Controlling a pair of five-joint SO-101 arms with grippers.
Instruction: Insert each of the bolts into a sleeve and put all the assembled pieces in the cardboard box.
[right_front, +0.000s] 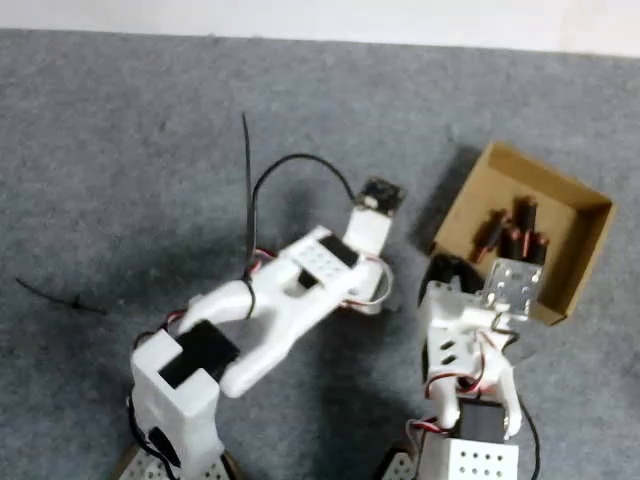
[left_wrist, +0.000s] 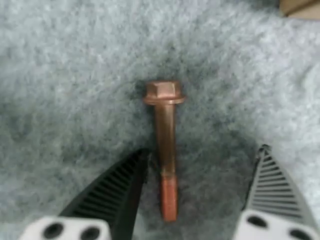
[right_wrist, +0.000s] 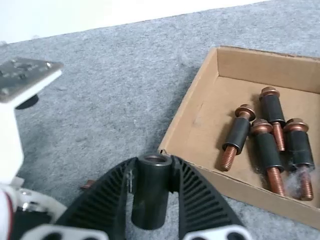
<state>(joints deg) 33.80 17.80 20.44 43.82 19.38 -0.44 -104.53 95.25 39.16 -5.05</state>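
A copper bolt (left_wrist: 165, 140) lies flat on the grey carpet between the fingers of my open left gripper (left_wrist: 202, 152), closer to one finger (left_wrist: 120, 185). In the high view the left arm's wrist (right_front: 345, 260) hangs over that spot, just left of the right arm. My right gripper (right_wrist: 152, 165) is shut on a black sleeve (right_wrist: 151, 192), held upright beside the cardboard box (right_wrist: 192, 125). In the high view the right gripper (right_front: 450, 272) sits at the box's (right_front: 575, 255) near-left corner. Several assembled bolt-and-sleeve pieces (right_wrist: 267, 145) lie inside the box (right_front: 515, 238).
The left arm's white wrist (right_wrist: 20, 95) stands close beside the right gripper. A thin black cable tie (right_front: 62, 297) lies on the carpet at far left, and another black strip (right_front: 247, 175) sits behind the left arm. A box corner (left_wrist: 300, 7) shows beyond the bolt.
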